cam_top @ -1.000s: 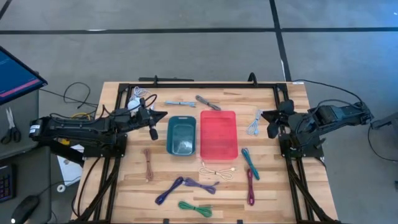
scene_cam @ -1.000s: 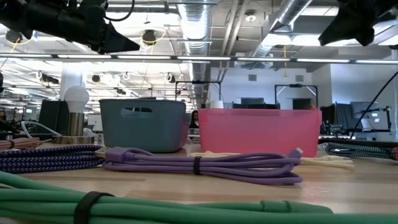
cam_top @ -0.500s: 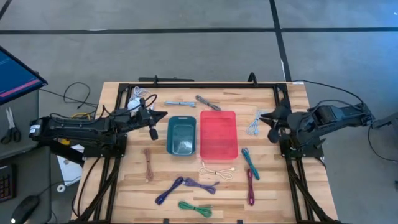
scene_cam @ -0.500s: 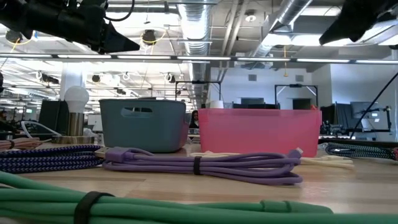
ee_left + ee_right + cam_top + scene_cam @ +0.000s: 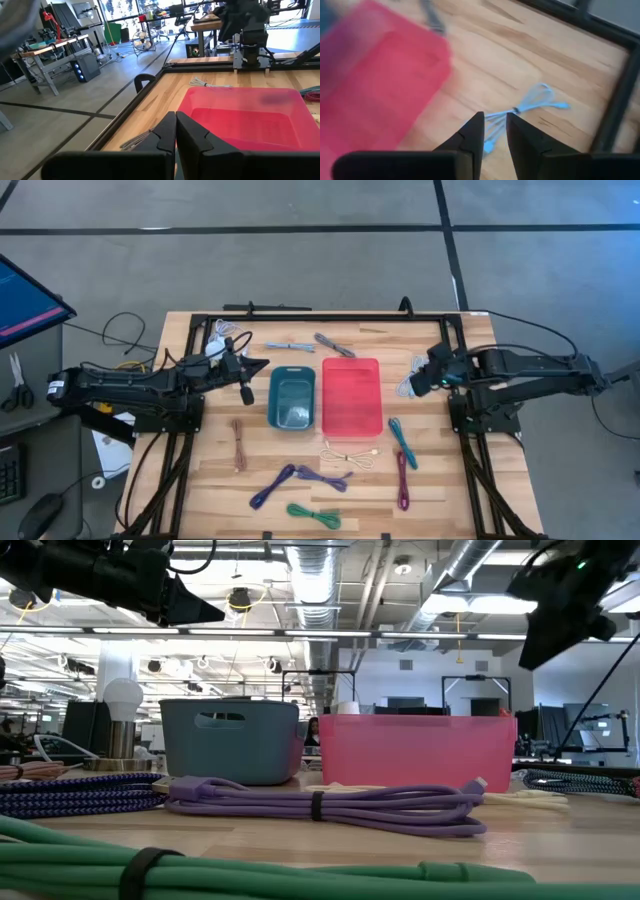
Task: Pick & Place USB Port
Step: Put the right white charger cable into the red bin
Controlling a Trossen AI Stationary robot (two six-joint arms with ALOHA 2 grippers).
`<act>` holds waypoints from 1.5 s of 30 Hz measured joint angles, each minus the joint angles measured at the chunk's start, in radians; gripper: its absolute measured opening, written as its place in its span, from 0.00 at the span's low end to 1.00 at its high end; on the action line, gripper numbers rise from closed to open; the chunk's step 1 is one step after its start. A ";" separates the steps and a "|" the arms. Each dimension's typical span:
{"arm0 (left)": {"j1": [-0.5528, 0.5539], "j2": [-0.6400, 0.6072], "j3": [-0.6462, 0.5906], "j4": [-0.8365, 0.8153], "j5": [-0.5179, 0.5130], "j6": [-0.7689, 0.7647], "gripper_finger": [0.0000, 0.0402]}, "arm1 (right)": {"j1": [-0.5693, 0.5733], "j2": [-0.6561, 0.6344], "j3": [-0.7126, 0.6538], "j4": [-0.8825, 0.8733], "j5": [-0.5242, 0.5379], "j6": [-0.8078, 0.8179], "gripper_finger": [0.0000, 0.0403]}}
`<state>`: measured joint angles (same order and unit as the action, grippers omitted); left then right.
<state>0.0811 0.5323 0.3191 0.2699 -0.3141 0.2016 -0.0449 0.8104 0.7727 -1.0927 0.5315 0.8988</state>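
**Right arm hangs over the pale blue cable; left arm waits by the teal bin**

On the left of the wooden table, the left gripper hangs at about 9 o'clock from the teal bin, its two dark fingers pressed together with nothing between them. A brown cable lies at 6 o'clock from that gripper, near the table's left side.

Toward the middle, the teal bin and the pink bin stand side by side, just apart. At 12 o'clock from them lie a light blue cable and a grey cable. At 6 o'clock from the pink bin rests a cream cable; lower still lie a purple cable and a green cable.

On the right, the pale blue USB cable lies loosely coiled on the wood at 3 o'clock from the pink bin, free of any grip. The right gripper hangs well above it, its fingers parted by a narrow gap and empty, the cable showing between them in the wrist view. A teal cable and a maroon cable lie at 6 o'clock from it.
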 joint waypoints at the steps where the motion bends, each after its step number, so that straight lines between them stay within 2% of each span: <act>1: 0.000 0.000 0.000 0.000 0.000 0.000 0.03 | -0.028 0.012 0.000 0.000 -0.019 0.001 0.22; 8: 0.000 0.000 0.000 0.000 0.000 0.000 0.03 | -0.179 0.107 0.000 0.008 -0.192 0.002 0.40; 15: 0.000 0.000 0.000 -0.003 0.000 0.000 0.03 | -0.221 0.212 0.000 0.056 -0.250 0.045 0.55; 30: 0.000 0.000 0.000 -0.008 0.000 0.000 0.03 | -0.240 0.491 0.000 0.091 -0.221 -0.019 0.52; 36: 0.000 0.000 0.000 -0.008 0.000 0.000 0.03 | -0.240 0.584 0.000 0.207 -0.217 -0.074 0.50; 45: 0.000 0.000 -0.002 -0.034 0.000 -0.004 0.03 | -0.304 0.685 -0.038 0.252 -0.280 -0.178 0.50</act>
<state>0.0807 0.5320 0.3176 0.2360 -0.3138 0.1978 -0.3490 1.4949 0.7346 -0.8405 0.2514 0.7207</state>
